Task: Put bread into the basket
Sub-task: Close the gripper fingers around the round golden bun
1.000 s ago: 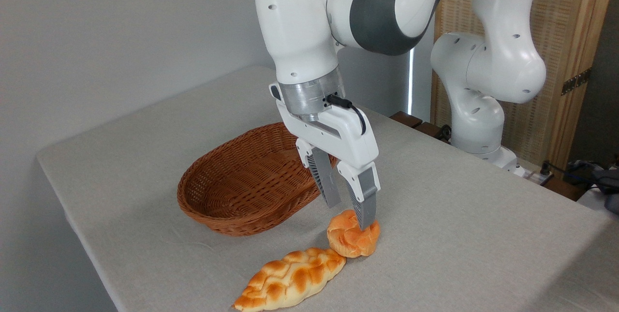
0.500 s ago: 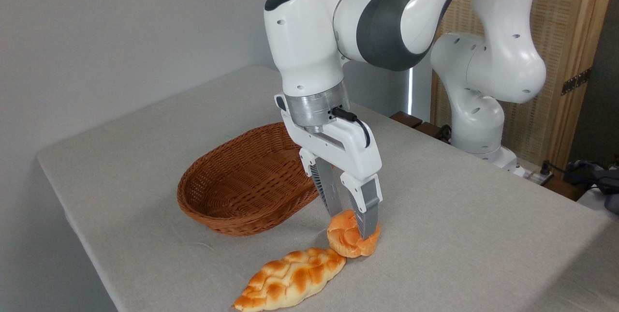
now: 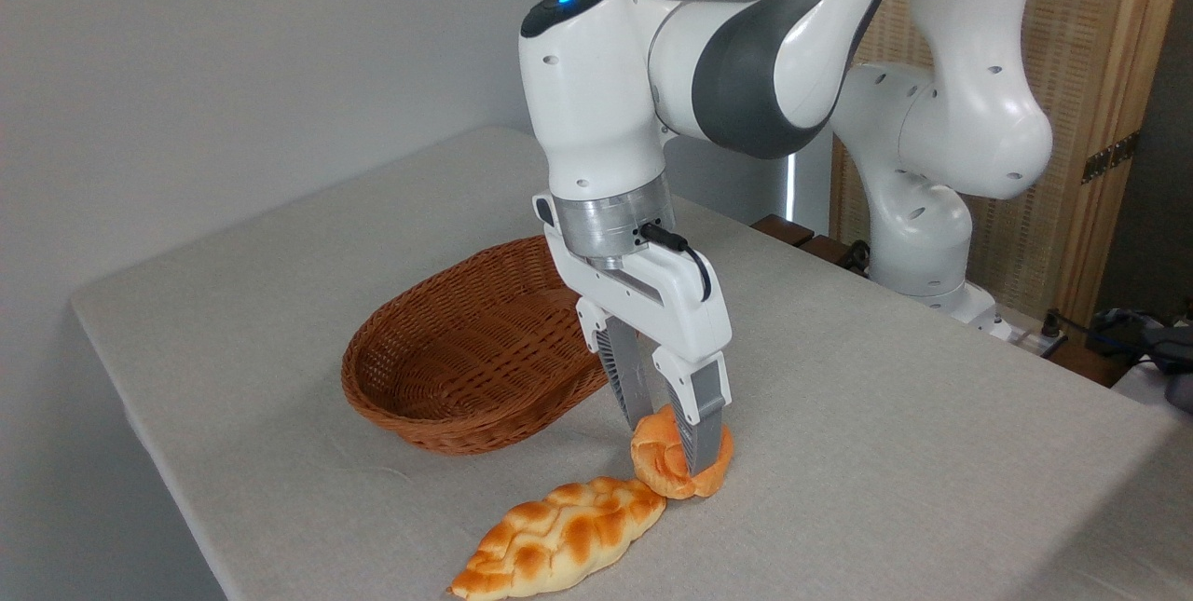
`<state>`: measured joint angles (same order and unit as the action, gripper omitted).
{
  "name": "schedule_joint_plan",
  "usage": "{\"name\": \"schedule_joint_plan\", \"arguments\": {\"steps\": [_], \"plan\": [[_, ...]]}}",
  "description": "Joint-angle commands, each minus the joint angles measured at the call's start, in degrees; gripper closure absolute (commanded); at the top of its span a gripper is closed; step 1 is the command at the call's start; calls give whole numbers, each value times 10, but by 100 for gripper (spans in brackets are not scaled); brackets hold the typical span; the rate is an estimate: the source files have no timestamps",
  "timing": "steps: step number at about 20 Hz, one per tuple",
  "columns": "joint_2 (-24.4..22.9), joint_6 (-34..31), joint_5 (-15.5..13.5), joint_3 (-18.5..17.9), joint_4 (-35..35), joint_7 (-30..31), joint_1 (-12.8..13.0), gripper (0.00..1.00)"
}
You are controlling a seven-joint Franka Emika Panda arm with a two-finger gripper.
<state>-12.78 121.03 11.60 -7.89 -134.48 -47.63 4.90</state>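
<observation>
Bread (image 3: 664,463), a small round knotted bun with a golden-orange crust, sits on the grey cloth-covered table (image 3: 885,452) towards the 6 o'clock edge of the scene, and it sits between the open fingers. Pointing down from above, the gripper (image 3: 673,433) has its two grey fingers (image 3: 701,415) open on opposite sides of the bun, not pinching it, while its underside seems to rest on the cloth. At about 10 o'clock from the bun, near but apart, stands the basket (image 3: 447,396), an oval reddish-brown wicker one with flared sides, and nothing shows inside it. At 7 o'clock from the bun lies a longer leaf-shaped braided loaf (image 3: 559,536), its upper tip touching or nearly touching the bun. The white arm (image 3: 746,42) reaches in from 1 o'clock, in front of a wooden screen (image 3: 1100,116).
</observation>
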Motion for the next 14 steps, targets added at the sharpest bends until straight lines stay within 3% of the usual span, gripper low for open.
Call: {"name": "schedule_joint_plan", "arguments": {"steps": [1,2,3,5,9,14], "plan": [[-5,17,10,-7,-11,-13,6,10],[-5,17,10,-7,-11,-19,6,18],[-5,17,10,-7,-11,-28,6,33],[-6,14,10,-7,-11,-34,7,47],[-7,12,10,-7,-10,-44,7,63],[-7,11,9,-7,-10,-47,7,63]]}}
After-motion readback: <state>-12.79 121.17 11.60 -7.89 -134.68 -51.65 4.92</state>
